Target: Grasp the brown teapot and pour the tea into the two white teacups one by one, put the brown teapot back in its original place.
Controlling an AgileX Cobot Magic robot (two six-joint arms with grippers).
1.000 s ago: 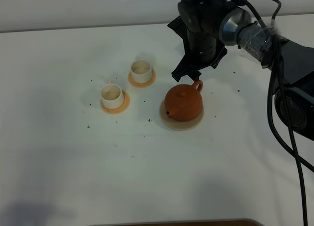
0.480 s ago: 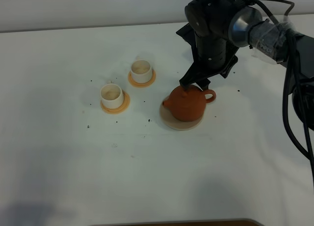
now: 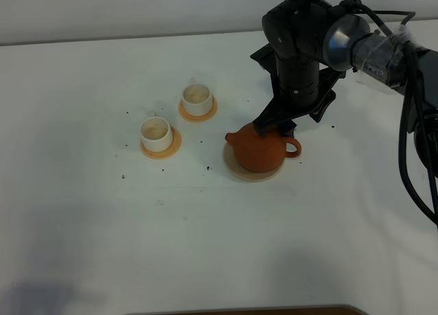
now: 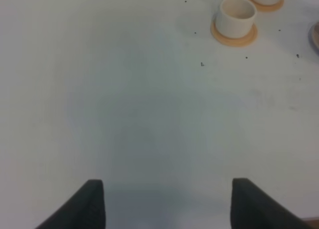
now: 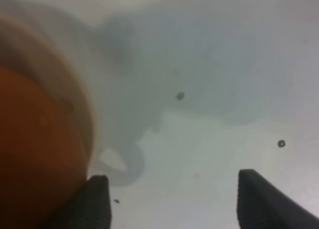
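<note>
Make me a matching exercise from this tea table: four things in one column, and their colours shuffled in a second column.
Things
1. teapot
2. left teacup
3. saucer under the teapot
4. coaster under the left teacup

Colours
A. white
B. orange-tan
C. reddish brown
D. pale beige

Pairs: 1-C, 2-A, 3-D, 4-B

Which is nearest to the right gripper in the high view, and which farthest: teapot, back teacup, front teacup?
1. The brown teapot, right beside the right gripper.
2. The back teacup, off to the left.
3. The front teacup, farthest left.
</note>
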